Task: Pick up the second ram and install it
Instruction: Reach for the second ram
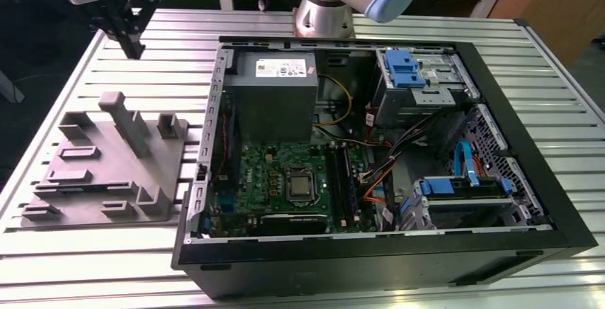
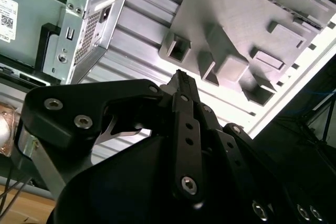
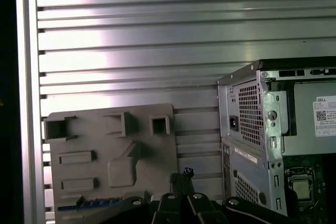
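My gripper (image 1: 136, 51) hangs high over the far corner of the table at the exterior view's left, fingers pointing down. Both wrist views show its fingertips pressed together, with nothing between them (image 2: 181, 76) (image 3: 184, 173). Below it lies the grey plastic tray (image 1: 104, 181) (image 2: 236, 19) (image 3: 105, 145) with upright posts. In the first wrist view a thin dark and blue strip (image 3: 89, 203) lies along the tray edge nearest my gripper body. It looks like the second ram, partly hidden by the gripper. The open computer case (image 1: 369, 252) holds the green motherboard (image 1: 269, 171).
The grey power supply (image 1: 272, 89) (image 3: 310, 114) fills the case's far corner beside the tray. Cables (image 1: 397, 146) and blue-latched drive cages (image 1: 406, 68) crowd the case at the exterior view's right. The ribbed metal table (image 1: 95, 266) runs around both. My arm's base (image 1: 326, 11) stands behind the case.
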`<state>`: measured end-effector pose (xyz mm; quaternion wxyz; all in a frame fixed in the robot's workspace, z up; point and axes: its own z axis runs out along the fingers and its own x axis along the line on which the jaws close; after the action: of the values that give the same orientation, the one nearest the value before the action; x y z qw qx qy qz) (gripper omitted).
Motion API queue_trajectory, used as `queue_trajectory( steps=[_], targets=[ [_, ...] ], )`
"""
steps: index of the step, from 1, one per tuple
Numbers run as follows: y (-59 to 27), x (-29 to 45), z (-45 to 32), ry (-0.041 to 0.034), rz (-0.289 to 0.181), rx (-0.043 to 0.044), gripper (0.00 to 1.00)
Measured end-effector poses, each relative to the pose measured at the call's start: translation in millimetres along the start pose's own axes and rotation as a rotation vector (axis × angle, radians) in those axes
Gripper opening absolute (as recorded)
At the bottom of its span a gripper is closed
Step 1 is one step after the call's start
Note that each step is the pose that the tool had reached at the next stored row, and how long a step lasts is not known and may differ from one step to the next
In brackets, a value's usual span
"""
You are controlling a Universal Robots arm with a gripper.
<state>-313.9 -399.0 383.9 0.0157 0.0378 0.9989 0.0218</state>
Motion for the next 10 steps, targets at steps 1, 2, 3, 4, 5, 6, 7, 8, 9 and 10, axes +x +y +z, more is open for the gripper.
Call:
queue_trajectory(
  steps=[1,2,3,4,5,6,7,8,9,10],
  targets=[
    [-0.1,1.0,0.3,0.0000,0.000,0.0000,0.10],
    [-0.1,1.5,0.5,-0.0001,0.000,-0.0001,0.10],
    [-0.2,1.7,0.6,-0.0001,0.000,-0.0001,0.10],
    [-0.2,1.8,0.5,0.0000,0.000,0.0000,0.10],
    [-0.2,1.8,0.4,0.0001,0.000,0.0001,0.10],
    [-0.2,1.9,0.5,0.0001,0.000,0.0001,0.10],
    [-0.2,1.9,0.5,0.0001,0.000,0.0000,0.10],
    [-0.2,1.9,0.5,0.0000,0.000,0.0000,0.10],
    [-0.2,2.3,0.5,0.0000,0.000,0.0000,0.10],
    [-0.3,3.1,0.5,-0.0002,0.000,0.0000,0.10]
  ],
)
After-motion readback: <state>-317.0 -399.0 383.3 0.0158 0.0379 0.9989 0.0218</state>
